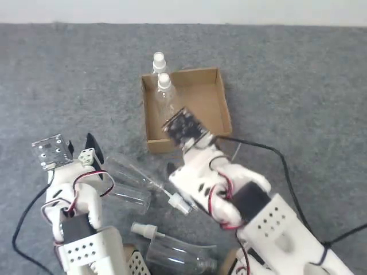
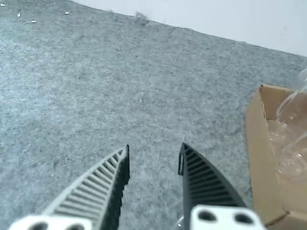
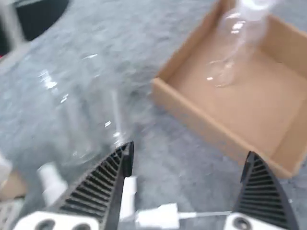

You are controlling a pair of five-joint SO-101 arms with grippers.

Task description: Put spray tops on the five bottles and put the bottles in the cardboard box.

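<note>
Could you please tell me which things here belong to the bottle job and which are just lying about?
Job:
cardboard box
capped bottle inside it
second capped bottle inside it
uncapped bottle
second uncapped bottle
loose spray top
uncapped bottle nearest the arms, with a loose spray top beside it
left hand and right hand, both open

Lying about:
black cable
grey carpet

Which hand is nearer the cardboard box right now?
Right. The right hand hovers at the near wall of the cardboard box; the left hand is farther off to its side, over carpet.

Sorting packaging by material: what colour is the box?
The cardboard box is plain brown, clearest in the high view.
</note>
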